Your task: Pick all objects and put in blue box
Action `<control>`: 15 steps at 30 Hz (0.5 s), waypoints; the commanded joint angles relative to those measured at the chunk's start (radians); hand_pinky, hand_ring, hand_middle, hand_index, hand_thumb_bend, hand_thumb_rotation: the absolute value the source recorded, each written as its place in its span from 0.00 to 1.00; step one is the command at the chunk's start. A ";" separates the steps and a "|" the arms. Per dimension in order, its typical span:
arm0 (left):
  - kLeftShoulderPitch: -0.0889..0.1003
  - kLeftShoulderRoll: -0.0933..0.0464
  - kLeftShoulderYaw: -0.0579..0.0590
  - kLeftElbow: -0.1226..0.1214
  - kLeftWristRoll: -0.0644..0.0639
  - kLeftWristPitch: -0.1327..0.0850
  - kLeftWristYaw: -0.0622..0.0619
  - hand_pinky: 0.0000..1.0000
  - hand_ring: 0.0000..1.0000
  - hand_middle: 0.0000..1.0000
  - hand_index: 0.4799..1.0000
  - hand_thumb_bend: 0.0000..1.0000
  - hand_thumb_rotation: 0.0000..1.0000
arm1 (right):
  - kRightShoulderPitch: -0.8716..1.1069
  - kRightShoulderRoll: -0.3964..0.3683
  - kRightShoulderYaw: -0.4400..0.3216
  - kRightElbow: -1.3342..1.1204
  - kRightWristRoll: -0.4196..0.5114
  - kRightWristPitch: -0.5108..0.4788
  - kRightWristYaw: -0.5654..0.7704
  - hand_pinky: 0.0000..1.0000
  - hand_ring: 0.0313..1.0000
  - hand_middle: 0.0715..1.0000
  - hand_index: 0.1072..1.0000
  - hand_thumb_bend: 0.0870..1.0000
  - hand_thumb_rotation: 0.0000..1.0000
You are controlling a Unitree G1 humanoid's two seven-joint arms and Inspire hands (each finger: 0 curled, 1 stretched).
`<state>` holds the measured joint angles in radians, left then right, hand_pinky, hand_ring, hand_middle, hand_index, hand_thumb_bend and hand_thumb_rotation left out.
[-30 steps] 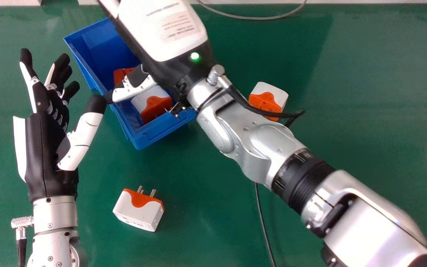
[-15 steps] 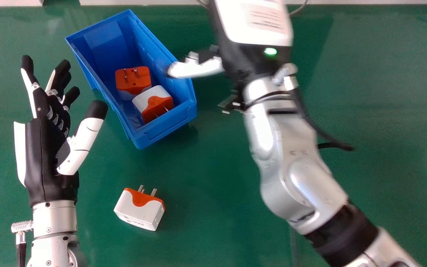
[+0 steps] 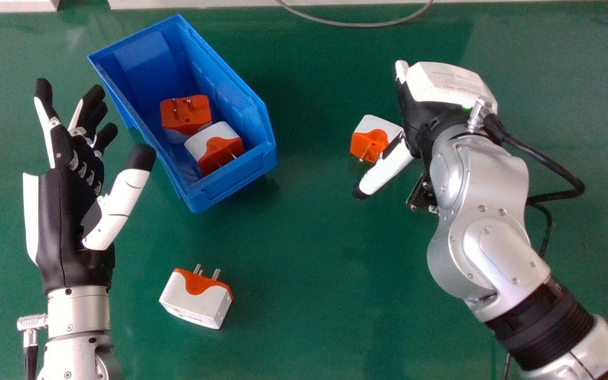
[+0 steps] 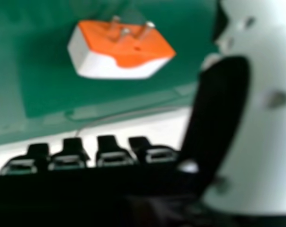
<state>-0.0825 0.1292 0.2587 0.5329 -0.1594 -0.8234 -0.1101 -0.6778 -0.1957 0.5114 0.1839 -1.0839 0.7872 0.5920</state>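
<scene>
Green surface (image 3: pixel 304 295), a plug adapter (image 3: pixel 369 138) lying just left of the spread, empty right hand (image 3: pixel 444 84).
The adapter is best enclosed between fingers and thumb, its prongs (image 4: pixel 146 30) left unpinched, with a firm hold secured before any lift towards the blue box (image 3: pixel 235 182), beside which the left hand (image 3: pixel 66 221) is spread too.

Two plug adapters (image 3: pixel 186 113) are resting inside a blue box (image 3: pixel 235 182) as the robot's right hand (image 3: pixel 444 84) is hanging beside a third adapter (image 3: pixel 375 126) above a green table (image 3: pixel 309 237).
</scene>
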 commanded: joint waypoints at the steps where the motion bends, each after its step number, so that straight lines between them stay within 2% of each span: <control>1: -0.001 0.006 0.003 -0.013 0.000 -0.009 0.001 0.90 0.94 0.93 0.84 0.84 0.55 | -0.042 0.019 -0.026 0.073 0.051 -0.039 -0.057 0.99 1.00 1.00 0.98 1.00 0.26; 3: 0.001 0.006 0.005 -0.015 0.008 -0.007 0.008 0.90 0.94 0.93 0.84 0.85 0.56 | -0.053 0.040 -0.048 0.159 0.118 -0.082 -0.114 0.88 1.00 1.00 0.96 1.00 0.21; 5: 0.001 0.006 0.004 -0.016 -0.001 -0.005 0.001 0.90 0.94 0.93 0.84 0.85 0.56 | -0.061 0.059 -0.067 0.235 0.178 -0.133 -0.169 0.81 1.00 1.00 0.94 1.00 0.18; 6: 0.000 0.006 0.003 -0.015 -0.009 -0.005 -0.006 0.90 0.94 0.93 0.84 0.86 0.56 | -0.064 0.066 -0.068 0.271 0.201 -0.163 -0.201 0.72 0.98 1.00 0.91 1.00 0.13; 8: -0.001 0.005 0.003 -0.014 -0.014 -0.004 -0.011 0.91 0.94 0.93 0.84 0.86 0.55 | -0.066 0.079 -0.063 0.341 0.241 -0.233 -0.278 0.63 0.92 0.98 0.88 1.00 0.11; 12: 0.000 0.004 0.005 -0.019 -0.010 -0.004 -0.008 0.91 0.94 0.93 0.84 0.86 0.55 | -0.060 0.114 -0.094 0.463 0.327 -0.370 -0.456 0.62 0.90 0.97 0.88 1.00 0.11; 13: 0.002 0.004 0.005 -0.021 -0.012 -0.003 -0.009 0.91 0.94 0.93 0.84 0.86 0.55 | -0.060 0.120 -0.100 0.493 0.346 -0.408 -0.499 0.57 0.83 0.93 0.86 0.98 0.09; 14: 0.003 0.003 0.004 -0.025 -0.016 0.001 -0.012 0.90 0.94 0.93 0.84 0.87 0.55 | -0.062 0.123 -0.105 0.523 0.362 -0.443 -0.536 0.45 0.69 0.83 0.82 0.87 0.06; 15: 0.004 0.002 0.004 -0.027 -0.018 0.004 -0.013 0.90 0.94 0.93 0.84 0.87 0.55 | -0.066 0.124 -0.107 0.550 0.375 -0.473 -0.562 0.40 0.64 0.79 0.80 0.79 0.04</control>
<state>-0.0826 0.1292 0.2602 0.5317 -0.1687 -0.8169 -0.1203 -0.7311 -0.0920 0.4095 0.7004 -0.7391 0.3727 0.0671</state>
